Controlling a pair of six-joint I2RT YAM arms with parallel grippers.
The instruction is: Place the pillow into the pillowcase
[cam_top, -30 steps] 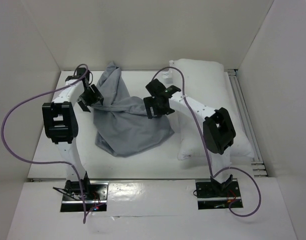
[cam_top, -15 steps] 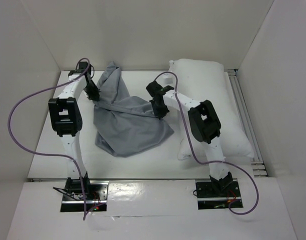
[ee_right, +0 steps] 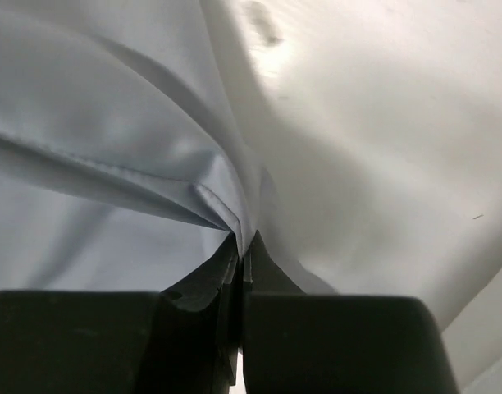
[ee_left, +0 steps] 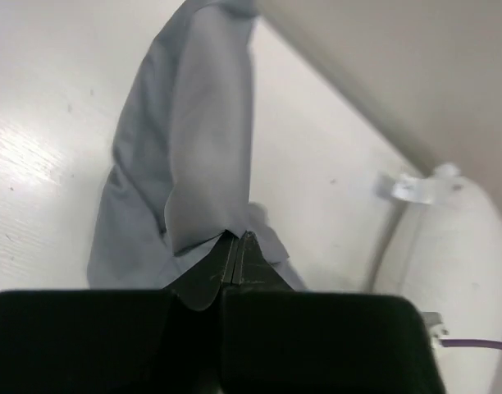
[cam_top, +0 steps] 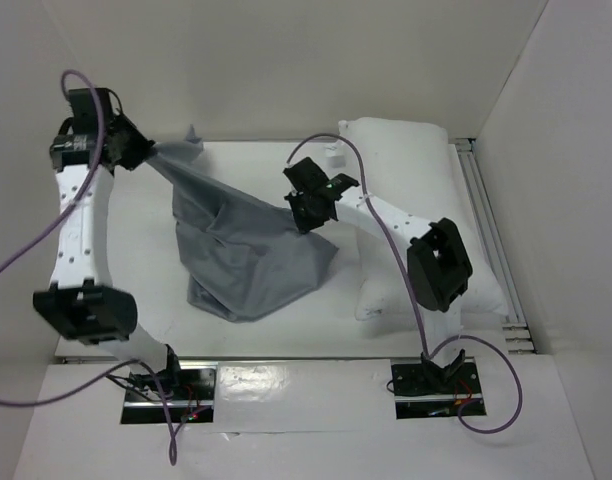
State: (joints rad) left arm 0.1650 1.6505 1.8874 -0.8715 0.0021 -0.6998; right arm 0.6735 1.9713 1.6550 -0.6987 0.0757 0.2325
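Left gripper (cam_top: 138,152) pinches a pillowcase (cam_top: 244,252) corner, stretched up toward the far-left wall. Right gripper (cam_top: 306,207) is pressed together on a fold at its right edge. The sack's opening is hard to make out. The pillow (cam_top: 404,165) lies right, partly hidden behind the right arm.

The pillowcase (cam_top: 246,250) was a plain medium grey, paler and faintly bluish in the right wrist view. The pillow (cam_top: 416,170) was plain white, and so was the table (cam_top: 146,262). The arms (cam_top: 78,225) were white with black joints. The left gripper (ee_left: 237,240) and right gripper (ee_right: 244,242) were black. The cables (cam_top: 515,385) were purple, and the walls (cam_top: 286,60) were off-white.
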